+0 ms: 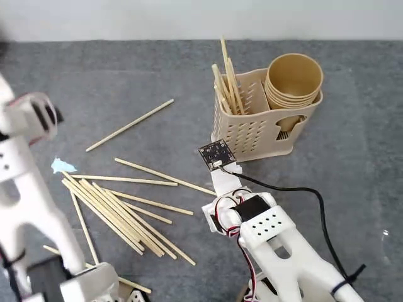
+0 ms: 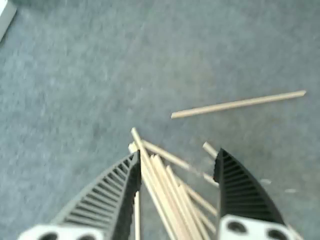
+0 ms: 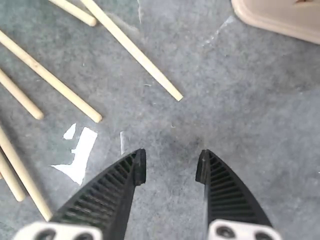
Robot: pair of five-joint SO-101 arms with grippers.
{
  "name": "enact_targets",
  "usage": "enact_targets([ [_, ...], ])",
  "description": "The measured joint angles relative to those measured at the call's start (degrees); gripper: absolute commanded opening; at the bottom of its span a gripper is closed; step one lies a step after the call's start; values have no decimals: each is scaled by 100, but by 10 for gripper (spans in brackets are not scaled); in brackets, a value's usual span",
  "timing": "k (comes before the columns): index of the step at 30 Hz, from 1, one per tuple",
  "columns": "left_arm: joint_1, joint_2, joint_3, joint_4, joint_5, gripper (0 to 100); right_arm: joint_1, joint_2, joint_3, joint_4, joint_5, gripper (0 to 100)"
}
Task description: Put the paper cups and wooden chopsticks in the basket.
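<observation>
Judging by the table, the cups are done and the step in hand is gathering the loose chopsticks (image 1: 119, 214) scattered on the mat to the left of the basket (image 1: 252, 135). The left gripper (image 2: 177, 155) hangs over that heap, farthest from the basket, fingers spread wide and empty, with several sticks lying below between the jaws. The next move likely calls for lowering and closing squarely across a few sticks so none slips. The right gripper (image 3: 171, 155), also open and holding nothing, is over bare mat just in front of the basket's near corner. A single chopstick (image 1: 129, 126) lies apart from the heap. Inside the basket, one compartment holds nested paper cups (image 1: 295, 78). The compartment on the heap's side holds upright chopsticks (image 1: 227, 82).
</observation>
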Motion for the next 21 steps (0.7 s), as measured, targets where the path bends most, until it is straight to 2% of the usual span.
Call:
enact_targets([
  [6, -642, -1055, 1662, 0, -387, 217, 0, 0, 0, 0, 0, 182],
  [11, -1319, -1319, 2866, -53, -853, 217, 0, 0, 0, 0, 0, 182],
  [17, -2330, -1319, 4255, -1187, -1301, 217, 0, 0, 0, 0, 0, 182],
  [21, -2822, -1319, 5152, -1644, -1767, 217, 0, 0, 0, 0, 0, 182],
])
